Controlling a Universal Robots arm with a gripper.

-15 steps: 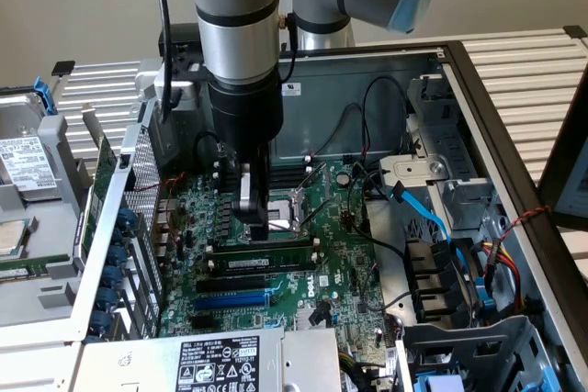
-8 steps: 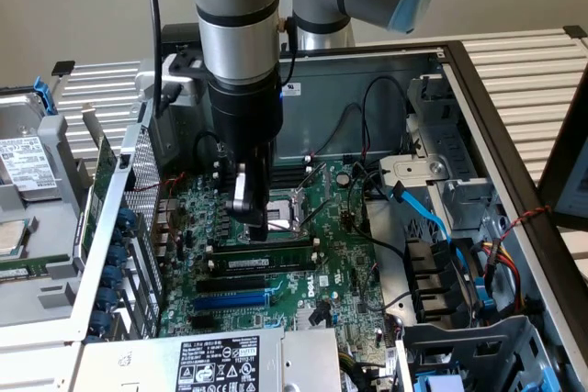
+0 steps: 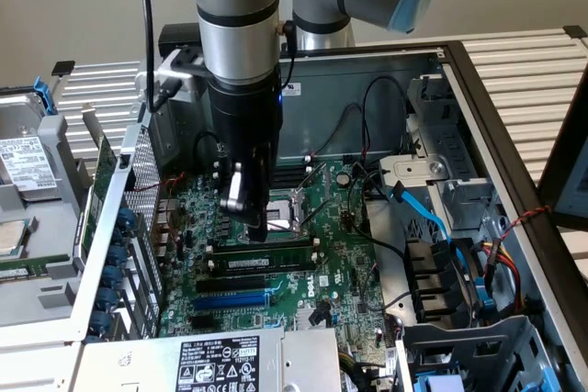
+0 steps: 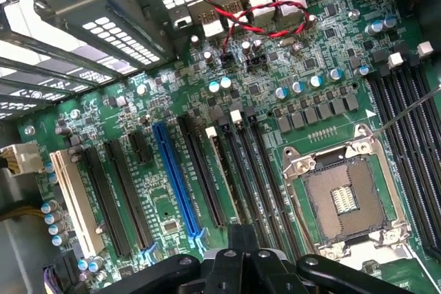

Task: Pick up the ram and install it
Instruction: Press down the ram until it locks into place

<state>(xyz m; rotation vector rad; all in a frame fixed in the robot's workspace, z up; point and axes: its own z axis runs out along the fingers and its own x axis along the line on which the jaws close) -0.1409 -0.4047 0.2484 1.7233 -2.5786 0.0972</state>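
The gripper (image 3: 258, 223) is closed, fingertips held above the ram (image 3: 264, 247), which sits in 1 black memory slot on the motherboard (image 3: 322, 291), its long axis running across the exterior view directly beneath the fingers

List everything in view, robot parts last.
computer case: 1, grey metal, open
motherboard: 1, green, inside the case
ram: 1, green with white label, standing in a black memory slot beside the CPU socket
CPU socket: 1, silver frame, empty
expansion slot: 1, blue, among black slots
twisted wire: 1, red and black, over the board's port edge
data cable: 1, blue, exterior view's right
arm: 1, silver and black, reaching into the case
end effector: 1, black, shut, directly over the ram
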